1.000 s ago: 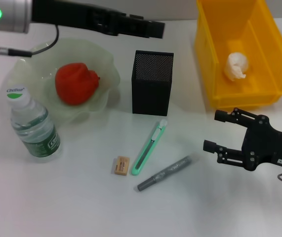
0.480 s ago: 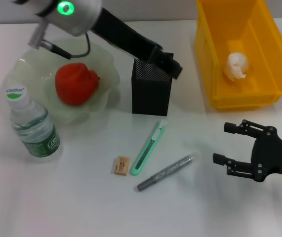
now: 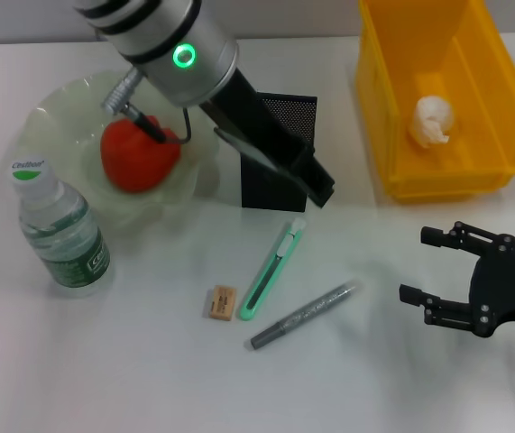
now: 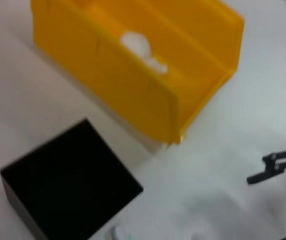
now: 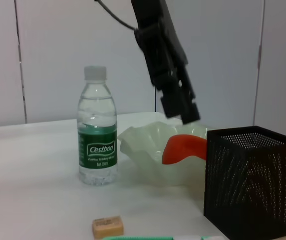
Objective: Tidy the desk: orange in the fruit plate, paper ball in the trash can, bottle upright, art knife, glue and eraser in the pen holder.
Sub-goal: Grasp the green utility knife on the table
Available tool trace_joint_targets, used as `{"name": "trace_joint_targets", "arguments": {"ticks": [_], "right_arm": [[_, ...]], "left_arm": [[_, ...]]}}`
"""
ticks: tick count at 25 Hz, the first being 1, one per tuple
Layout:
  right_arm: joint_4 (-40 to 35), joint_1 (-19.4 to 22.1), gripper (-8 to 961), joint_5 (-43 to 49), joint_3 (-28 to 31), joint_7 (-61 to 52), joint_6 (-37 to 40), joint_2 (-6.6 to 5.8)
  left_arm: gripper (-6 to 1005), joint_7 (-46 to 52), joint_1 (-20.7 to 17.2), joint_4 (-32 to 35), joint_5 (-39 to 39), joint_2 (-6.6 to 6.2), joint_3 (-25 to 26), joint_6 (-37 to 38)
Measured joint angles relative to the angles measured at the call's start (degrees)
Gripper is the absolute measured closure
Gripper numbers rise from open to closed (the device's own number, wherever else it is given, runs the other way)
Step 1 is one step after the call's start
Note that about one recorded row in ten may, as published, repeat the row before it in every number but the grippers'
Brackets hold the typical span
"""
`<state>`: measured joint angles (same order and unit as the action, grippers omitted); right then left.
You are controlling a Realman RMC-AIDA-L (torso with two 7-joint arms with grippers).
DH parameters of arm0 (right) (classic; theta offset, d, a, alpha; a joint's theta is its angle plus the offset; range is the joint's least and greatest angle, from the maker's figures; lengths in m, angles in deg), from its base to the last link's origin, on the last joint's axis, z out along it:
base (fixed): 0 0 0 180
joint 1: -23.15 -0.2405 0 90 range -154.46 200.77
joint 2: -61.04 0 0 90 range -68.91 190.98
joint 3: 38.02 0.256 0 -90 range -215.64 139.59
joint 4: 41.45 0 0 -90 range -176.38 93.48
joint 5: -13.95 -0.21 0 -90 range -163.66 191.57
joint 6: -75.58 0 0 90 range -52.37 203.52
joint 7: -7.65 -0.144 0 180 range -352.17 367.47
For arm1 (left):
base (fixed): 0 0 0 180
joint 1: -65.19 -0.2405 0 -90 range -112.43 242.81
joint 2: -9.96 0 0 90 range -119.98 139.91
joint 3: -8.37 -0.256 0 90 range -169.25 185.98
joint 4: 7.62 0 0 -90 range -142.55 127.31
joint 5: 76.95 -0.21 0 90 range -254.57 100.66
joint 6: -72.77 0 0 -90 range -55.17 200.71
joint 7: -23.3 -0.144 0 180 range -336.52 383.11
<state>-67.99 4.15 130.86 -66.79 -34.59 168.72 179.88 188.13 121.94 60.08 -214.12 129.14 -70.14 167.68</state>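
Note:
The orange (image 3: 138, 153) lies in the pale green fruit plate (image 3: 59, 113). A water bottle (image 3: 59, 233) stands upright in front of the plate. The paper ball (image 3: 431, 120) rests inside the yellow bin (image 3: 501, 108). On the table lie the tan eraser (image 3: 221, 302), the green art knife (image 3: 273, 269) and the grey glue stick (image 3: 304, 315). My left gripper (image 3: 316, 187) hangs over the front of the black mesh pen holder (image 3: 284, 113), just beyond the knife's tip, and covers part of the holder. My right gripper (image 3: 424, 266) is open and empty, right of the glue.
In the right wrist view the bottle (image 5: 97, 145), plate (image 5: 148, 150), pen holder (image 5: 250, 185) and eraser (image 5: 107, 226) line up, with the left gripper (image 5: 183, 105) above them. The yellow bin (image 4: 148, 100) stands close beside the pen holder (image 4: 72, 185).
My left arm has swung from the far edge of the table forward and down over the pen holder. My right gripper has drawn back to the right, away from the glue.

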Motion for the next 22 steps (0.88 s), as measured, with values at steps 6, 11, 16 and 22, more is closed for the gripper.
{"name": "trace_joint_targets", "arguments": {"ticks": [6, 11, 16, 22], "right_arm": [[0.0, 0.3, 165, -0.3, 0.1, 0.8, -0.2, 0.03], [0.0, 0.3, 165, -0.3, 0.1, 0.9, -0.2, 0.06], [0.0, 0.2, 165, -0.2, 0.1, 0.9, -0.2, 0.08], [0.1, 0.3, 164, -0.2, 0.2, 0.9, -0.3, 0.08]], "left_arm": [[249, 0.0, -0.1, -1.1, -0.1, 0.0, -0.8, 0.1], [249, 0.0, -0.2, -3.8, 0.0, 0.0, -6.9, -1.3], [249, 0.1, -0.4, -6.2, 0.0, 0.0, -12.0, -5.3], [249, 0.1, -1.4, -7.8, -0.1, 0.0, -18.0, -10.8]]}}
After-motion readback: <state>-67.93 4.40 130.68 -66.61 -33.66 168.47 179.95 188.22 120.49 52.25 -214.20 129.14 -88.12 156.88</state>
